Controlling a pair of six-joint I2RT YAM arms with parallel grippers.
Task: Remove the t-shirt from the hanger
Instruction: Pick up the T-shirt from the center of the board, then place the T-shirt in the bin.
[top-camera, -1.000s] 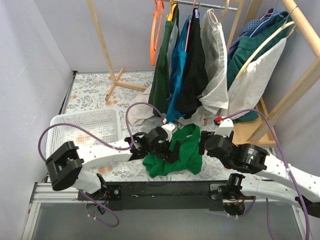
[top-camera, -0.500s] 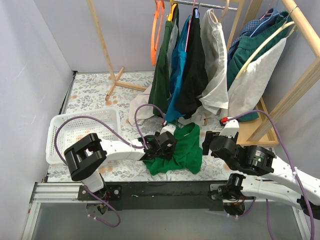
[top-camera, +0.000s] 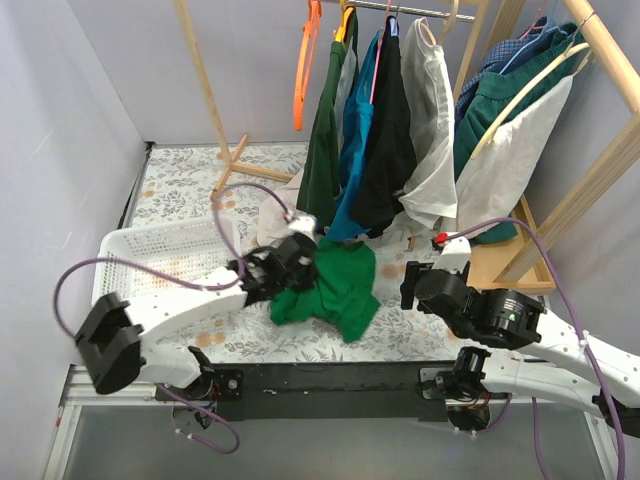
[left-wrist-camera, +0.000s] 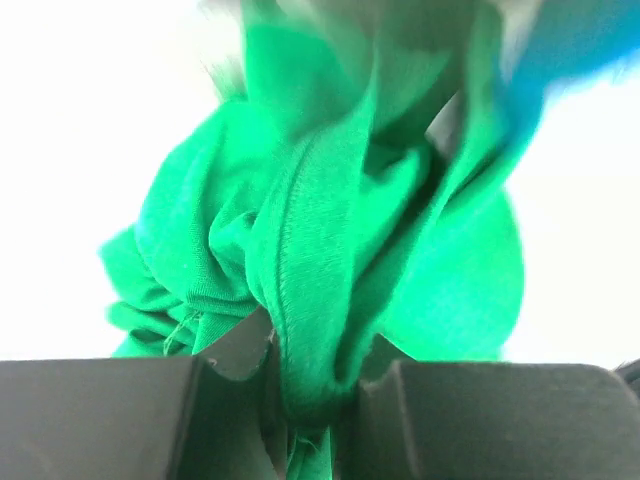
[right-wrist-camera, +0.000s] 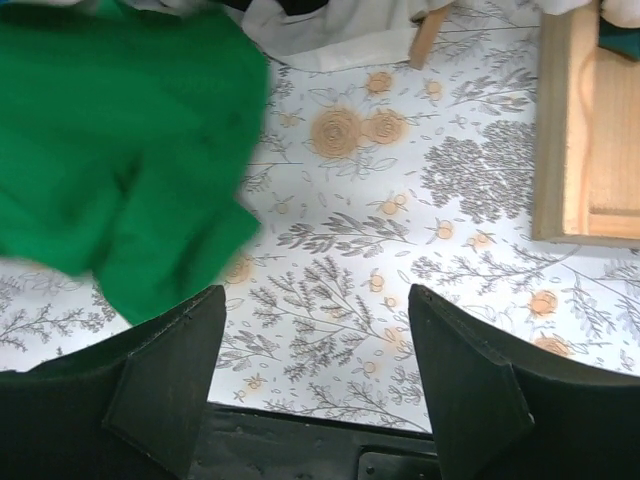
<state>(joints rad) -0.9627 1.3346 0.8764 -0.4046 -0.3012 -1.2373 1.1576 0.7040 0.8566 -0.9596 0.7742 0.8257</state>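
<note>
Where your top view hides it, wrist close-up: left hand (left-wrist-camera: 318, 372) pinched on t-shirt (left-wrist-camera: 330, 250) fold; right hand (right-wrist-camera: 315, 300) spread.

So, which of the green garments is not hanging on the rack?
The bright green t-shirt, bunched up and pinched in the left jaws. The darker green ones hang at the back.

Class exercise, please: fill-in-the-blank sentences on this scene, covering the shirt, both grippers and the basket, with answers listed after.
1. The t-shirt pinched in the left gripper is ____ in colour.
2. The right gripper holds nothing; its jaws stand ____.
3. The white basket sits on the robot's ____ side of the table.

Answers: green; open; left
</note>
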